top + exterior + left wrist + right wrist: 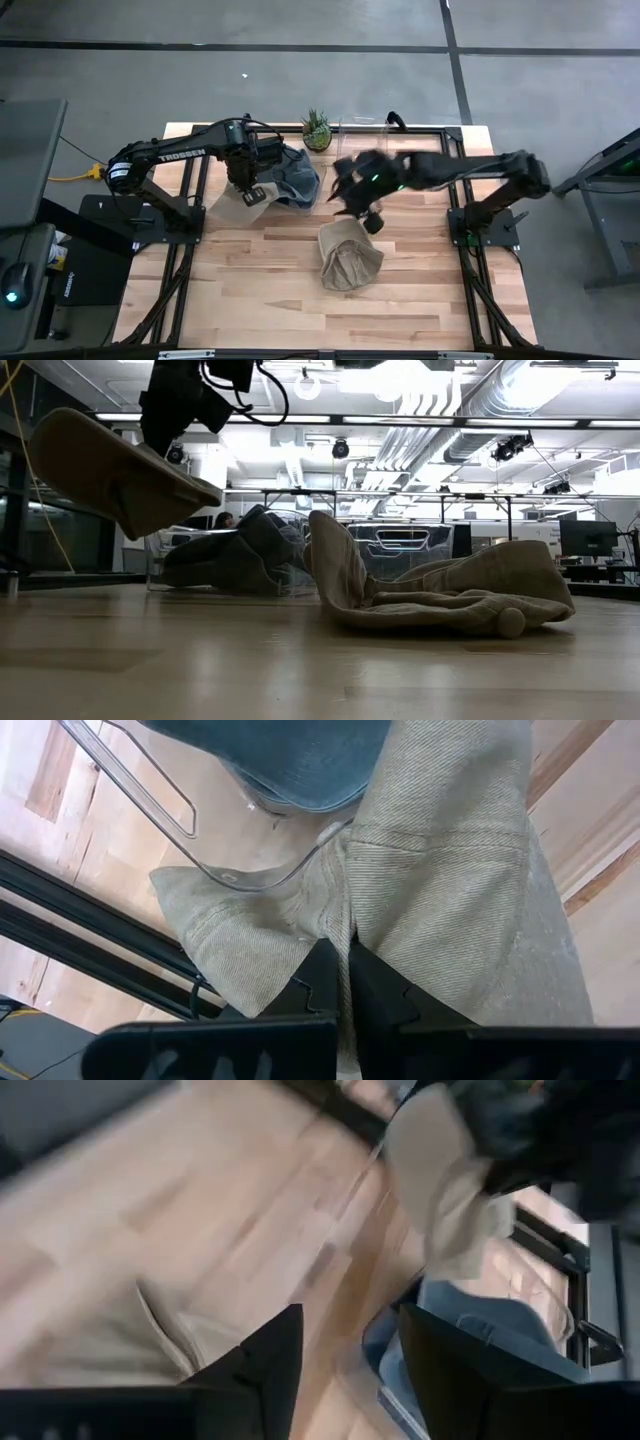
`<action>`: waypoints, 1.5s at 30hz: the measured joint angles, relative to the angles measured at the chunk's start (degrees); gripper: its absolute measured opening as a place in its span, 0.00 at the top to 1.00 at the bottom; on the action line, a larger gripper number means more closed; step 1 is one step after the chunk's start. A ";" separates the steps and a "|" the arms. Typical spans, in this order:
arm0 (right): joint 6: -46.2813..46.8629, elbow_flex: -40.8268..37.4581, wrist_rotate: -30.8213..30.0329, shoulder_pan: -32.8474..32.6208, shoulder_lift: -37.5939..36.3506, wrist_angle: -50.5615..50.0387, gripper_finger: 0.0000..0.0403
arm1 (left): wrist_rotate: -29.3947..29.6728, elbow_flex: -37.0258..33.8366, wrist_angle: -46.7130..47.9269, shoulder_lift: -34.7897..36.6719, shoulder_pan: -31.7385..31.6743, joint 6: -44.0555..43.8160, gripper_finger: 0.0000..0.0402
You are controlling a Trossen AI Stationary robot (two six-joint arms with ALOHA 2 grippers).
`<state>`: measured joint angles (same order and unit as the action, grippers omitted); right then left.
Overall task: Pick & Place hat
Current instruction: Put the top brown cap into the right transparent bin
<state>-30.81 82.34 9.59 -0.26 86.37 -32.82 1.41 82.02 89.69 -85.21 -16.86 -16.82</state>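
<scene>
A beige cloth hat (110, 470) hangs lifted in my left gripper (343, 965), which is shut on it just left of a clear bin (300, 178). In the high view this hat (228, 207) shows below the left gripper (252, 195). A blue denim hat (300, 760) lies inside the bin. A second beige hat (348, 258) lies crumpled on the table with its brim tilted up. My right gripper (345, 1370) is open and holds nothing; in the high view the right gripper (368, 212) hovers between the bin and that second hat. My left gripper pinches a raised fold of the beige hat's cloth (345, 925) between its two fingers, coming from above and pointing down. The hat is lifted clear of the table (120, 485) and hangs tilted below the fingers, its sides spreading out slack on both sides.
A small potted plant (316, 130) stands at the table's far edge beside the bin. Black frame rails (455, 215) run along the table's left and right sides. Bare wood (260, 290) lies toward the near edge.
</scene>
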 joint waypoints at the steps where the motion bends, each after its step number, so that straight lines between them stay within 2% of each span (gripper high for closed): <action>1: -1.85 -0.02 -1.83 -0.90 1.57 0.31 0.59 | 0.00 0.00 0.00 0.02 0.00 0.02 1.00; 6: -10.28 -0.02 -14.78 -5.13 9.57 9.52 0.58 | -0.99 0.00 -0.64 0.00 0.00 0.04 1.00; 11: -16.43 -0.02 -21.27 -7.48 17.58 23.51 0.58 | -3.52 0.00 -3.41 0.00 0.00 -0.53 1.00; 16: -20.91 -0.04 -28.73 -8.64 23.43 35.95 0.58 | -3.65 0.00 -4.70 -0.02 0.00 -1.01 1.00; 22: -25.13 -0.01 -30.08 -8.66 28.02 46.81 0.58 | -3.60 0.00 -4.69 -0.02 0.00 -1.03 1.00; 24: -25.75 -0.02 -28.69 -8.77 29.35 49.74 0.58 | -3.61 0.00 -4.69 -0.02 0.00 -1.03 1.00; 26: -25.85 -0.01 -27.13 -8.80 30.68 51.02 0.58 | -3.61 0.00 -4.68 -0.02 0.00 -1.03 1.00; 29: -26.23 -0.02 -28.31 -8.80 32.09 50.98 0.57 | -3.61 0.00 -4.72 -0.02 0.00 -1.28 1.00; 36: -21.48 -0.02 -27.94 -8.06 31.93 54.37 0.54 | -4.46 0.00 -5.16 -0.02 0.00 -1.69 1.00; 43: -21.92 -0.02 -25.59 -6.24 31.93 54.53 0.49 | -5.66 0.00 -6.09 -0.02 0.00 -1.69 1.00; 45: -21.77 -0.02 -23.23 -5.63 31.93 54.54 0.48 | -5.67 0.00 -6.31 -0.02 0.00 -1.69 1.00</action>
<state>-52.58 82.32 -13.64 -5.89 118.30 21.71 -4.26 82.02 83.38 -85.23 -16.86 -18.50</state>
